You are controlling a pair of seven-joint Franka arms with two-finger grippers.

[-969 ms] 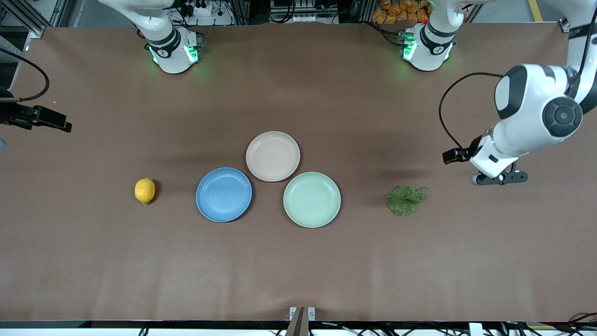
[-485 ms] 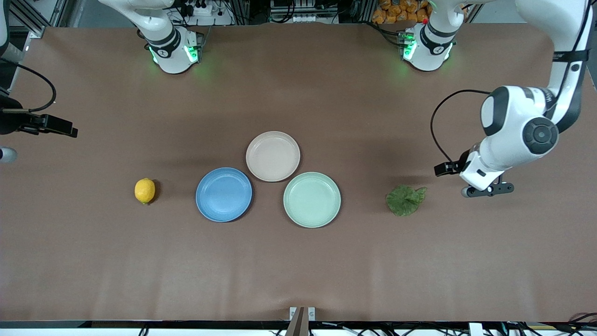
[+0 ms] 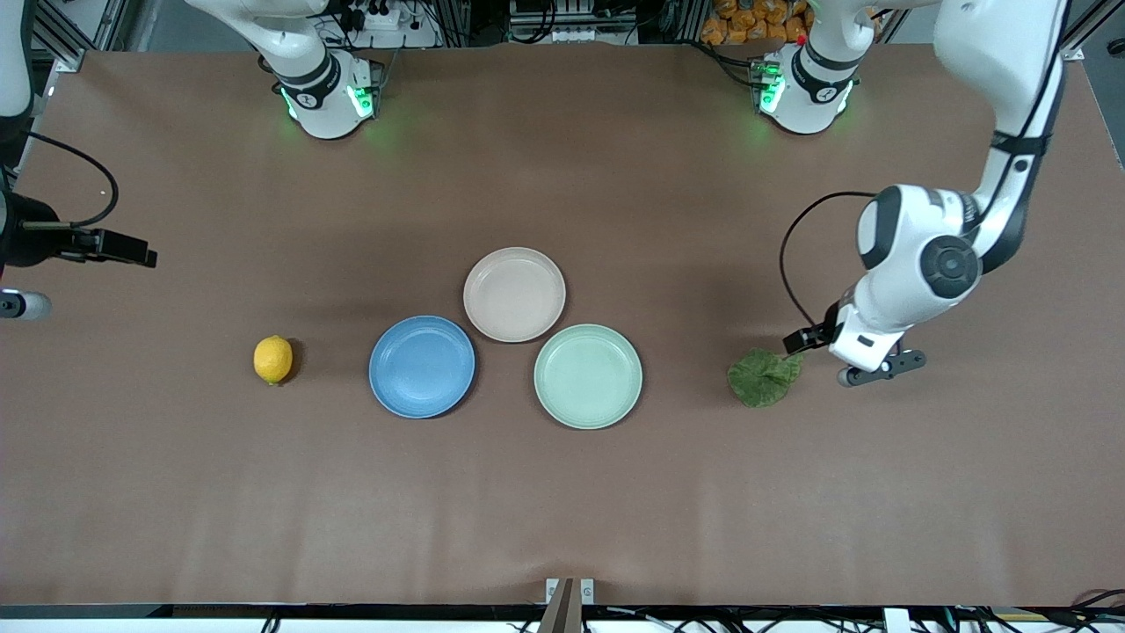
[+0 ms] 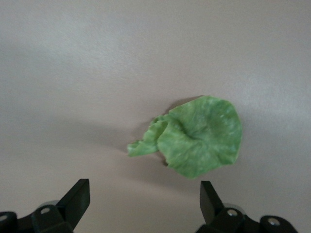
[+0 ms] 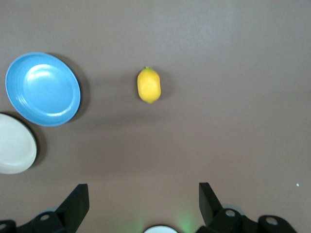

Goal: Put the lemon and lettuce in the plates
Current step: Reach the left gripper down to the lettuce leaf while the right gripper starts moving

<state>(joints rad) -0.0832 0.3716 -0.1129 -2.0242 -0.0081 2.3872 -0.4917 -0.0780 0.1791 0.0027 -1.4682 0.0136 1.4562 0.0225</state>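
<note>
The yellow lemon (image 3: 272, 360) lies on the table toward the right arm's end, beside the blue plate (image 3: 422, 367). The beige-pink plate (image 3: 514, 294) sits farther from the front camera, touching the blue one. The green lettuce (image 3: 764, 376) lies flat toward the left arm's end. My left gripper (image 3: 866, 362) hangs open and empty just beside the lettuce; in the left wrist view the gripper (image 4: 144, 194) is short of the leaf (image 4: 194, 136). My right gripper (image 5: 143, 199) is open and empty, high over the table's end, with the lemon (image 5: 148, 85) and blue plate (image 5: 43, 89) in its view.
A pale mint-green plate (image 3: 588, 376) sits between the blue plate and the lettuce, touching the beige-pink plate. The right arm's hand (image 3: 35, 251) shows at the edge of the front view. The brown table (image 3: 562, 510) is bare nearer the front camera.
My left arm has swung in toward the lettuce and now stands right beside it. My right hand has edged slightly inward over the table's end. The objects have not moved.
</note>
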